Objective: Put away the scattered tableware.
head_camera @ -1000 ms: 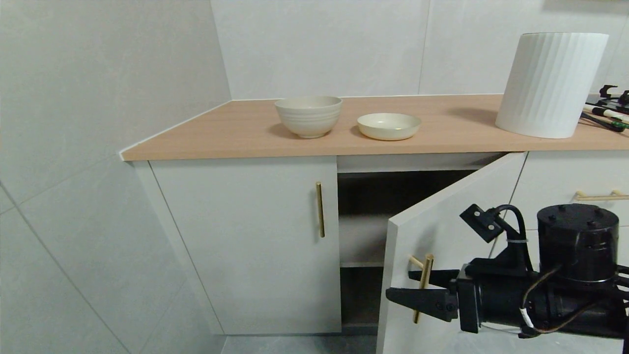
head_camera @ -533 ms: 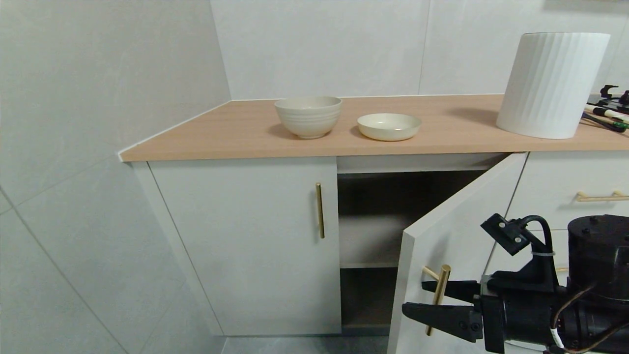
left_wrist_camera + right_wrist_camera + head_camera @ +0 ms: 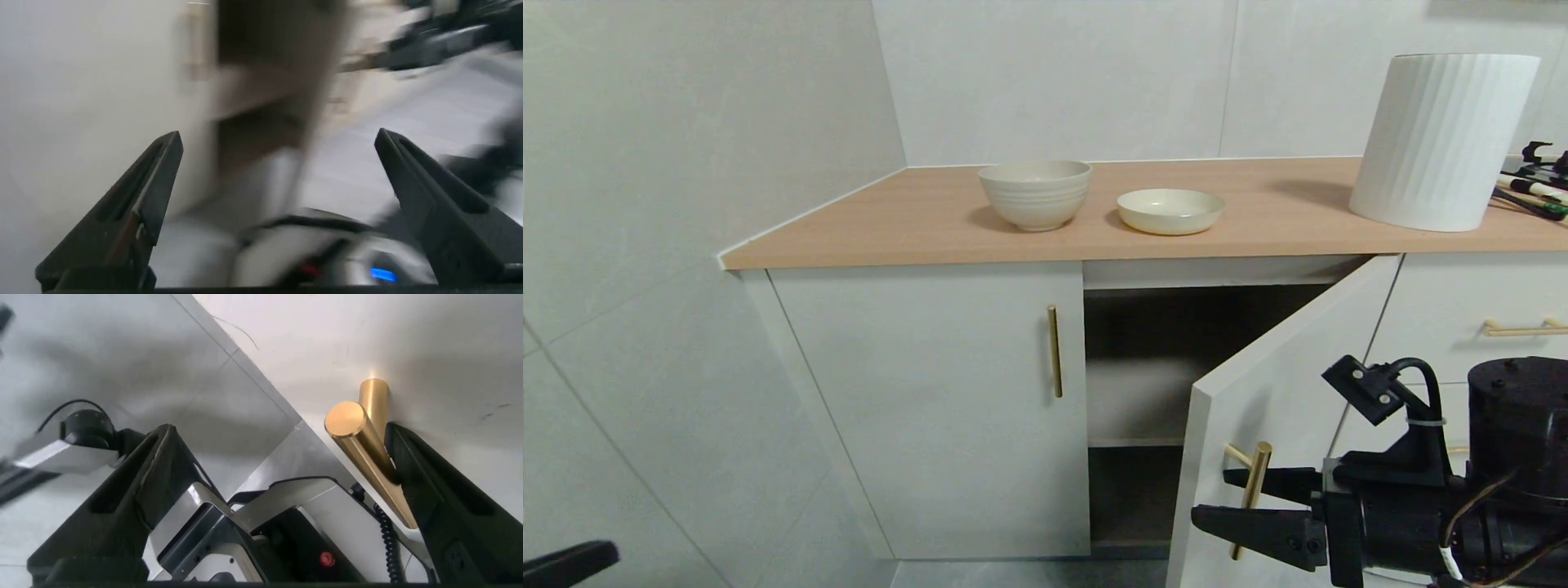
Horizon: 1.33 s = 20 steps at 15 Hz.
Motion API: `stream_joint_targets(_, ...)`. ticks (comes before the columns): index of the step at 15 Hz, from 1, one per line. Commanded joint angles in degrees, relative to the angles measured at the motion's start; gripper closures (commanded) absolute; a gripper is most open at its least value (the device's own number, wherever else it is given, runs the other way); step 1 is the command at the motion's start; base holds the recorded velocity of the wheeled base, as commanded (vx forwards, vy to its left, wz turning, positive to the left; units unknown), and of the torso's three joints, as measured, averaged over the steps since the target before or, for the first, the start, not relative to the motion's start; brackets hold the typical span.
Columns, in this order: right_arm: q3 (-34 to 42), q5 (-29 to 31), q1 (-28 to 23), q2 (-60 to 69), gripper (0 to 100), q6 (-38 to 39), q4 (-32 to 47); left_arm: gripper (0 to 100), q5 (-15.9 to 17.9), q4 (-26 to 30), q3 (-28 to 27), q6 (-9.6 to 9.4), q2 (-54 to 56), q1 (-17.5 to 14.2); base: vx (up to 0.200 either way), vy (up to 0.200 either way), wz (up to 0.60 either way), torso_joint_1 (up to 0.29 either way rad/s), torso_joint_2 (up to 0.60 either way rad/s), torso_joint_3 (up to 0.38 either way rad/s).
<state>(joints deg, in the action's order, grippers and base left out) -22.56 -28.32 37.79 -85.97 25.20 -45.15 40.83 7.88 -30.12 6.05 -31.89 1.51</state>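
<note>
Grey-tiled kitchen corner: nearest us, our right end effector (image 3: pixel 1213 494) sat spread either side of the brass handle (image 3: pixel 1255 469) on the open cabinet door (image 3: pixel 1290 367), our left end effector (image 3: pixel 278 139) likewise spread; farther back, bowl (image 3: pixel 1035 192) and dish (image 3: pixel 1170 209) stood on the table (image 3: pixel 890 220).

A home kitchen: tiled walls (image 3: pixel 1054 73) meet a wooden counter (image 3: pixel 915 220) above white cabinets (image 3: pixel 931 400) with brass handles (image 3: pixel 1054 350).

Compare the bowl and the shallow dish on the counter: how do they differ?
The bowl is deep and ribbed outside; the dish is shallow and smooth. The bowl is greyish beige, the dish pale cream. Both stand upright, apart, on the wooden countertop.
</note>
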Motion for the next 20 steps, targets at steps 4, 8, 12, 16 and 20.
stream_joint_targets(4, 0.15, 0.11, 0.00, -0.08, 0, 0.03, -0.20, 0, 7.78, -23.08, -9.52, 9.16, -45.10, 12.38, 0.000, 0.000, 0.00, 0.000, 0.00, 0.000)
stream_joint_targets(8, 0.94, 0.11, 0.35, 0.36, 0, 0.03, -0.20, 0, 4.70, -36.26, -7.32, 23.05, -52.57, 18.00, 0.000, 0.000, 0.00, 0.000, 0.00, 0.000)
stream_joint_targets(12, 1.12, 0.11, 1.06, 1.33, 0, 0.03, -0.20, 0, -3.30, -48.22, -0.73, 23.05, -57.41, 24.59, 0.000, 0.000, 0.00, 0.000, 0.00, 0.000)
stream_joint_targets(16, 1.03, 0.11, 1.06, 1.24, 0, 0.03, -0.20, 0, -13.49, -64.83, 4.20, 22.78, -69.01, 30.30, 0.000, 0.000, 0.00, 0.000, 0.00, 0.000)
stream_joint_targets(20, 1.12, 0.11, 1.06, 1.33, 0, 0.03, -0.20, 100, -15.43, -67.20, 4.02, 22.69, -72.96, 32.77, 0.000, 0.000, 0.00, 0.000, 0.00, 0.000)
